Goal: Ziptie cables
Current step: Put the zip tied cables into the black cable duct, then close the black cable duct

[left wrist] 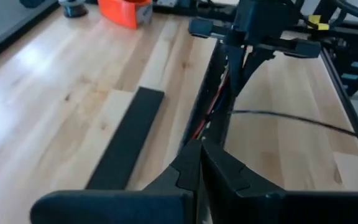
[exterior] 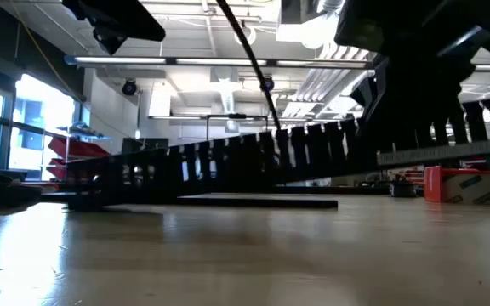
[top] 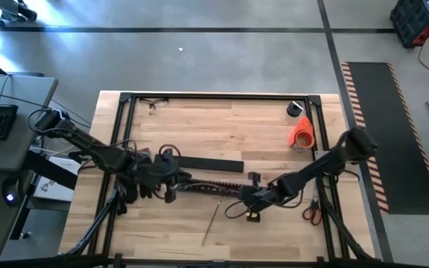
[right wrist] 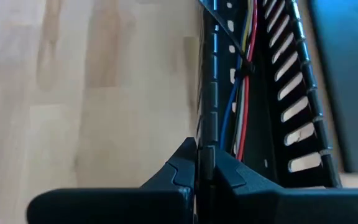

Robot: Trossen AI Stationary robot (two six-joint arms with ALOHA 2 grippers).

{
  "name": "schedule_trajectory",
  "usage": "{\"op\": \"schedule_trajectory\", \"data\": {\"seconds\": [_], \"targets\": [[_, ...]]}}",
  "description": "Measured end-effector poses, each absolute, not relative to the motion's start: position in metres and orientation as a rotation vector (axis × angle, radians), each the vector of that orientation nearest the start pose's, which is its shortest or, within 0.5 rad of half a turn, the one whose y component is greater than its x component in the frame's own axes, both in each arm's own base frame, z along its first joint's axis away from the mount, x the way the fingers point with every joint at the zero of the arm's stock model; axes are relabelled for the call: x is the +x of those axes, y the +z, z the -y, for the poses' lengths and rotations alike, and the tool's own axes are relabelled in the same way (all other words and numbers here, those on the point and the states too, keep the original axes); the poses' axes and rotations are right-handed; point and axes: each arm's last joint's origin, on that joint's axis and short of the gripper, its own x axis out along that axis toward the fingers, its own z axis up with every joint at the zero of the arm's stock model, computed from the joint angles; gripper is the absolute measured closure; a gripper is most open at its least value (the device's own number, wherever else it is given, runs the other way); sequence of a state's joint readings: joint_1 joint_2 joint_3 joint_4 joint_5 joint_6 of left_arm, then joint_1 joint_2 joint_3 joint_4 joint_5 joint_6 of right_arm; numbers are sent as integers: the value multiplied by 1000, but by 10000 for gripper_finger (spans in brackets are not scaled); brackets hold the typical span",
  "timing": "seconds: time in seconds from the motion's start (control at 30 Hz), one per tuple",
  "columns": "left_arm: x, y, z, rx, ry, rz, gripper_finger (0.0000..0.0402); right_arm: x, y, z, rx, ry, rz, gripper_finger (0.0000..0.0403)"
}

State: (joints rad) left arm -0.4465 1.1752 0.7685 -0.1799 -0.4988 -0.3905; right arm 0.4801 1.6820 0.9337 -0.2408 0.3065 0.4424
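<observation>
No writing or brand can be read anywhere; the orange tape roll [top: 302,134] at 1 o'clock on the table [top: 222,119] bears print on its core, too blurred to read. The cables [right wrist: 240,93], red, blue, yellow and whitish here, lie inside the slotted channel [top: 207,186] just below table centre, a thin tie pinching them partway along. The right gripper [right wrist: 199,163], at 5 o'clock, is clenched on the channel's near wall. The left gripper [left wrist: 199,163], at 8 o'clock, is clenched in the air, well above the channel; what its tips pinch is hidden. A flat strip [top: 211,164] lies just beside the channel. Scissors [top: 311,214] sit at 4 o'clock. The low view shows the channel only as a silhouette.
</observation>
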Motion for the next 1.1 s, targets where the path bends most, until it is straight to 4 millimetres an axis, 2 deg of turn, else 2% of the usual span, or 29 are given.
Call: {"op": "schedule_trajectory", "data": {"seconds": [0.17,0.3,0.43,0.5,0.57,0.63,0.77,0.87,0.97,1.1], "targets": [[228,240,111,-133,140,-540,401,302,140,-148,18,25,-919,403],[226,233,124,-150,206,-520,401,311,122,-147,13,91,-946,403],[219,228,130,-154,283,-507,402,315,116,-139,-25,98,-966,398],[215,225,130,-162,308,-527,402,315,121,-135,-45,122,-968,385],[212,222,129,-170,330,-561,402,316,133,-129,-52,144,-955,362],[208,219,128,-169,349,-587,402,320,153,-123,-47,165,-920,331],[202,216,126,-141,411,-605,402,323,185,-108,-90,206,-854,260],[194,212,121,-107,477,-637,402,333,202,-92,-124,193,-728,207],[184,202,113,-136,545,-672,402,349,193,-66,-105,164,-642,162],[166,186,105,-279,502,-633,402,376,159,-36,-52,155,-598,129]]}}
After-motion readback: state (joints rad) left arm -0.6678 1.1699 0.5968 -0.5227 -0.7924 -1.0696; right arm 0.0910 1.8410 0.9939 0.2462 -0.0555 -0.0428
